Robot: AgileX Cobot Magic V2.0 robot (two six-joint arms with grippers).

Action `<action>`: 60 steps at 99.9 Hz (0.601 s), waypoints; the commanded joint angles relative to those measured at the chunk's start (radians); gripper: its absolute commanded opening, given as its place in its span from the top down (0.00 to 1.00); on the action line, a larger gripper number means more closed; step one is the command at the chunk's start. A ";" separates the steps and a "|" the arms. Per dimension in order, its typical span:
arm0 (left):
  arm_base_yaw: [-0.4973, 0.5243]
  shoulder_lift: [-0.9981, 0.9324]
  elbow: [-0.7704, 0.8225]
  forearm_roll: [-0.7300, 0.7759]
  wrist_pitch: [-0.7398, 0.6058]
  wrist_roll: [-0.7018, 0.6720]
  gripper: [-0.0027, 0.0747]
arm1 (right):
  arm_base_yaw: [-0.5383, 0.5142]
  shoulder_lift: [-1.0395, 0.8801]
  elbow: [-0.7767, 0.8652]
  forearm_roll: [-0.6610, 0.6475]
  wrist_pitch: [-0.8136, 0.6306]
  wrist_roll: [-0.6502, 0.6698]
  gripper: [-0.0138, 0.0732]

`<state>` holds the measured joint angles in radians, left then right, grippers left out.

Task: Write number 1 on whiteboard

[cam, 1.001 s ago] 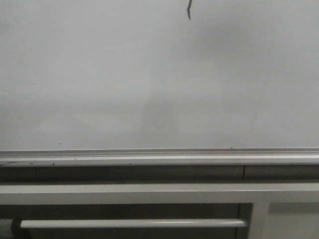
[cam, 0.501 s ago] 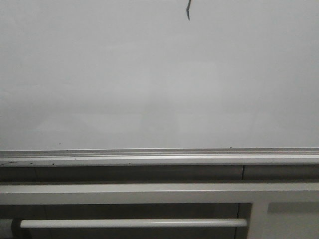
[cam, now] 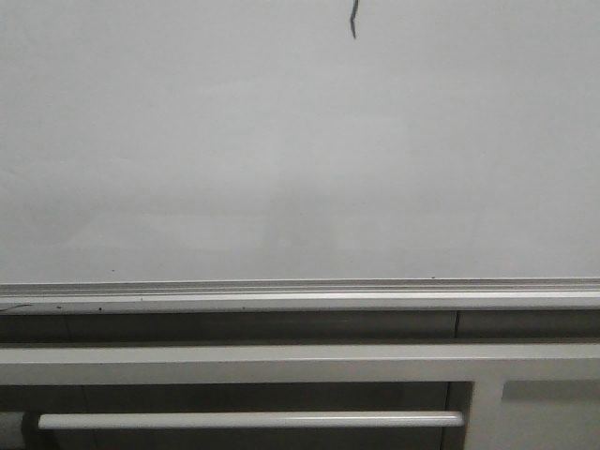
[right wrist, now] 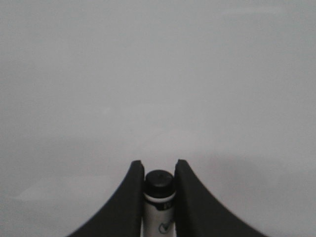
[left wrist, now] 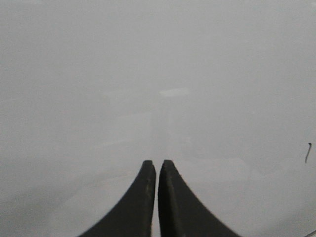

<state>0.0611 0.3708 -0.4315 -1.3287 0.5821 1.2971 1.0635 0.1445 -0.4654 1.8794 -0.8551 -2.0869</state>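
Front view gives you the whiteboard (cam: 281,150) filling nearly everything above its silver rail (cam: 300,286), with the number 1 (cam: 353,21) as a short dark stroke at the very top edge, a little right of centre, its long axis close to vertical with a slight kink. Neither arm shows there.

Your right claw (right wrist: 159,165) is clamped on a marker (right wrist: 158,190), dark tip aimed straight at bare board; the stroke is not in that view, so you cannot place it relative to the tip. Your left claw (left wrist: 156,165) is pressed closed on nothing, and its view catches the stroke (left wrist: 307,152) far off to one side, well apart from the fingers.

Judging by this, the stroke looks done and the marker seems off the surface, though contact is hard to read.

Against the frames a second and half a second ago, the front view is practically unchanged: the stroke sits in the same spot, perhaps a touch thinner.
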 commanded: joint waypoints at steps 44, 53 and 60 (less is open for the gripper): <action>0.003 -0.121 0.158 -0.058 -0.189 -0.029 0.99 | -0.005 -0.170 0.155 -0.014 0.003 0.004 0.90; 0.003 -0.121 0.157 -0.058 -0.189 -0.029 0.99 | -0.005 -0.170 0.167 -0.014 0.024 0.004 0.90; 0.003 -0.121 0.157 -0.058 -0.189 -0.029 0.99 | -0.005 -0.170 0.171 -0.014 0.031 0.004 0.90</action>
<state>0.0611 0.2411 -0.2497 -1.3454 0.4077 1.2775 1.0635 -0.0126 -0.2765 1.8811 -0.8866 -2.0837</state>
